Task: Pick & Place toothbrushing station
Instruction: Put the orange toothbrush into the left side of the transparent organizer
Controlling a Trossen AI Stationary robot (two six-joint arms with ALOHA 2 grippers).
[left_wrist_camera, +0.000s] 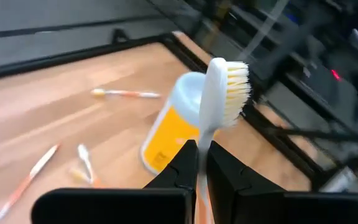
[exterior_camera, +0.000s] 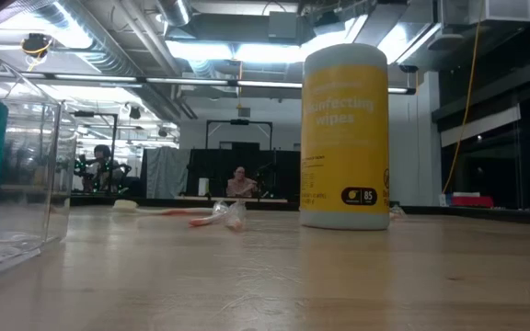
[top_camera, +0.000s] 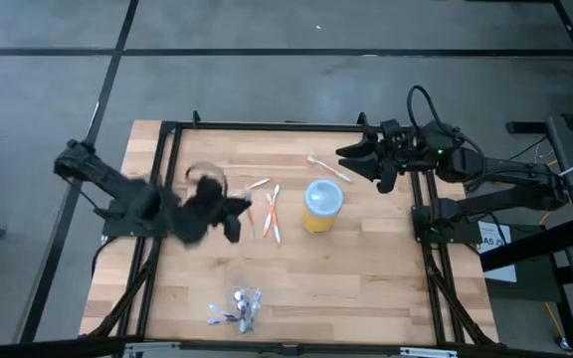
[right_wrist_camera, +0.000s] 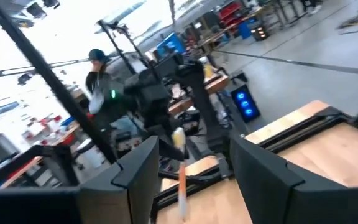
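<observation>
Toothbrush [left_wrist_camera: 219, 93], white with pale bristles, was clamped upright between the clenched fingers of the left gripper [left_wrist_camera: 202, 177] above the wooden table [top_camera: 366, 268], left of the yellow wipes canister [top_camera: 321, 206], while the right gripper [top_camera: 354, 159], fingers spread and holding nothing, hovered at the table's far right corner.

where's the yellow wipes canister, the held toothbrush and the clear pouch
yellow wipes canister [top_camera: 322, 206], high view, pale-blue lid.
held toothbrush [left_wrist_camera: 226, 93], left wrist view, bristle head above the right pincer.
clear pouch [top_camera: 239, 307], high view, crinkled middle.
</observation>
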